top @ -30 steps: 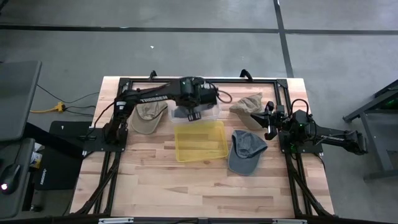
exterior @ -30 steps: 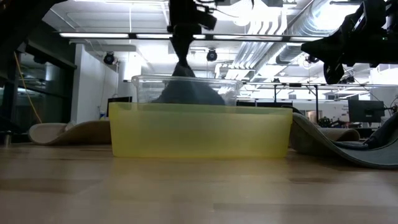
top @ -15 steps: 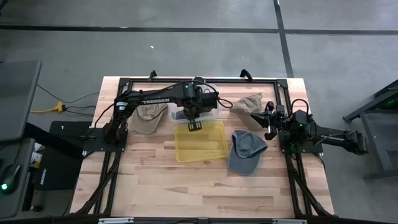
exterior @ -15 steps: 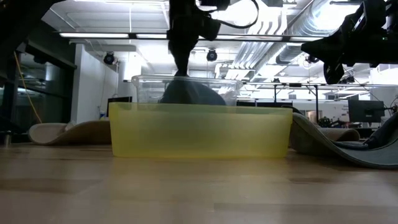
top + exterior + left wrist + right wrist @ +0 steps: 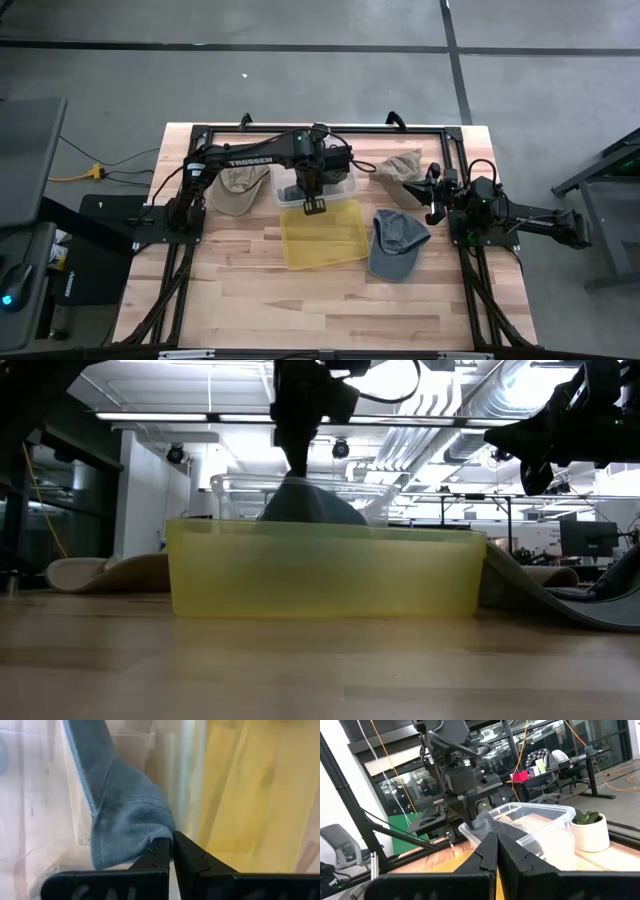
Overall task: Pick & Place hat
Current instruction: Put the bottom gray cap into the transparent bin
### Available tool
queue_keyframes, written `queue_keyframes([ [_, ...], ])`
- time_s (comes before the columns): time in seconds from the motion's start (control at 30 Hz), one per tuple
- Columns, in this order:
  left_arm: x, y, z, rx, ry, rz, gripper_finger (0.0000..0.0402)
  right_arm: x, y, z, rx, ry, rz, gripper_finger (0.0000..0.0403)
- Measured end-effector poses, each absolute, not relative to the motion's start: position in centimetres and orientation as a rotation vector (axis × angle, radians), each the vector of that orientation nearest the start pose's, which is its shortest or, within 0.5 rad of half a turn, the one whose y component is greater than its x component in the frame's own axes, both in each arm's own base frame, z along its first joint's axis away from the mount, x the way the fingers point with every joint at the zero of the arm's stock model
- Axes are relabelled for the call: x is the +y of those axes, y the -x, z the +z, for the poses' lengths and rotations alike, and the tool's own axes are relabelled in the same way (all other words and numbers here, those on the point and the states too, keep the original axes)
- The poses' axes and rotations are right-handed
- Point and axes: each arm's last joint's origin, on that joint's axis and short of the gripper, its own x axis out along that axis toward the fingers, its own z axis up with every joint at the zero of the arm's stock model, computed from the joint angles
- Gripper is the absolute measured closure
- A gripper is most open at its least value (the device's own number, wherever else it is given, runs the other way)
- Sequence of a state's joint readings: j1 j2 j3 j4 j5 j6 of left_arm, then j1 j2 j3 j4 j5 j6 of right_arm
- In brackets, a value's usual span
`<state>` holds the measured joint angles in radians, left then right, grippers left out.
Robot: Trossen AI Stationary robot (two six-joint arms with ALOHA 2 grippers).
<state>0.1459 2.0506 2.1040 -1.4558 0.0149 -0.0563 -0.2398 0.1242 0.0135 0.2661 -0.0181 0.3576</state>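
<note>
Pinching the blue hat (image 5: 125, 815) shut-fingered, the left tool (image 5: 311, 203) has moved toward the clear bin's (image 5: 343, 186) front wall; the yellow bin (image 5: 322, 238) slid nearer; right tool (image 5: 431, 196) waits closed at the bench's right edge

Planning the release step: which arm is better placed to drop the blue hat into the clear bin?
Left. Its gripper is shut on the blue hat inside the clear bin. The right gripper sits at the table's right edge, shut on nothing.
</note>
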Motion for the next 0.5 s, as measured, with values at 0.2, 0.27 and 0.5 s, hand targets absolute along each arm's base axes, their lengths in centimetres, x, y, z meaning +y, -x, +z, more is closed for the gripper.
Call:
queue_keyframes([
  [0.2, 7.0, -39.4, 31.5, 1.395, 0.136, 0.217, 0.0388, -2.4, -10.1, 18.4, -0.192, -0.335, -0.191, 0.0402],
  [0.27, 7.3, -39.3, 31.5, 1.396, 0.137, 0.222, 0.0369, -2.4, -10.1, 18.4, -0.192, -0.335, -0.191, 0.0402],
  [0.5, 7.3, -39.2, 31.5, 1.409, 0.136, 0.182, 0.0259, -2.4, -10.1, 18.4, -0.192, -0.335, -0.191, 0.0402],
])
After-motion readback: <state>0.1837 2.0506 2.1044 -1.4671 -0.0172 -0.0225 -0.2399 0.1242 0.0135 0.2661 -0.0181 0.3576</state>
